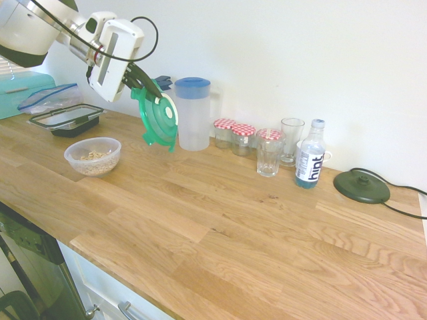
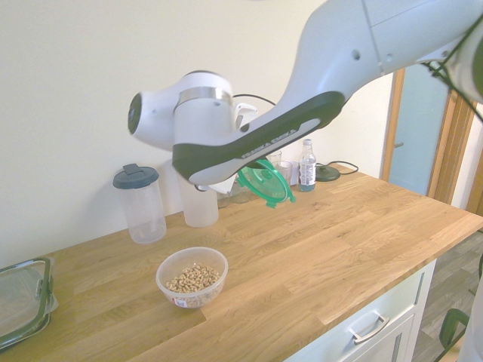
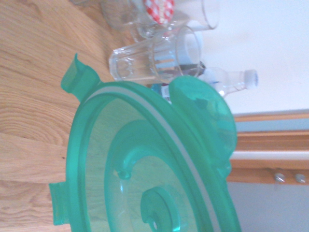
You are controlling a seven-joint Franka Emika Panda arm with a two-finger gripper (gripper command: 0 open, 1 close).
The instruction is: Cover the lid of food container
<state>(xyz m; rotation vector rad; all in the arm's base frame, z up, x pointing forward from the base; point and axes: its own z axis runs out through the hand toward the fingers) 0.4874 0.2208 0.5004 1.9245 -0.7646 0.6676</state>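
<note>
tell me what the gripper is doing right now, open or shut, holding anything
gripper: shut on the green lid, held tilted on edge in the air, above the counter and off to the side of the food container.

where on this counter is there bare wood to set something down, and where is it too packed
Free: the wide front stretch of the worktop, from the food container across to the black disc. Crowded: the wall side, where the pitcher, jars, glasses and bottle stand in a row. The hand carries the lid above the wood beside the pitcher.

Lid cut by wrist view's edge; bottle label unreadable.
</note>
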